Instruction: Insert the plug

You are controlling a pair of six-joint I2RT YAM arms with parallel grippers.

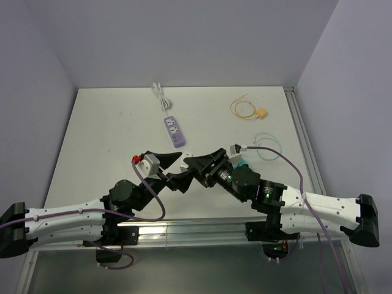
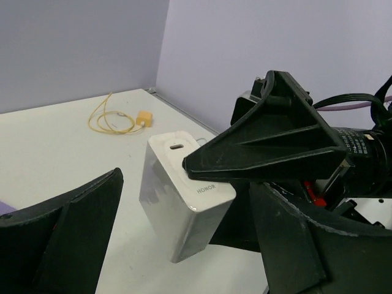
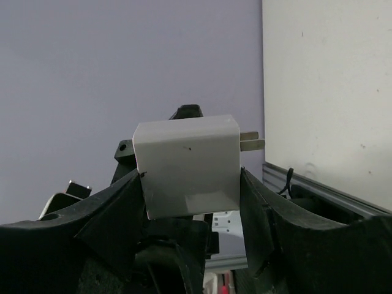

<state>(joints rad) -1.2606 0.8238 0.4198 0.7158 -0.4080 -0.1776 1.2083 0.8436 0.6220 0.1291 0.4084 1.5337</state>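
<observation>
A small yellow-tan block on a looped yellow cable lies at the far right of the table, far from both grippers; the left wrist view has that block [image 2: 144,117] near the back wall. My right gripper [image 3: 191,202] is shut on the plug, a white charger block [image 3: 187,165], held above the table with its two prongs [image 3: 252,142] sticking out sideways. My left gripper [image 2: 184,245] stands open with the charger block [image 2: 184,208] between its fingers, a clear gap on the left side. The purple power strip [image 1: 174,130] lies just beyond both grippers [image 1: 187,164].
The strip's white cord [image 1: 159,95] runs toward the back wall. A thin pale blue cable loop [image 1: 269,144] lies on the right, close to my right arm. A raised rail [image 1: 303,141] borders the table's right edge, and lilac walls close in the back and sides.
</observation>
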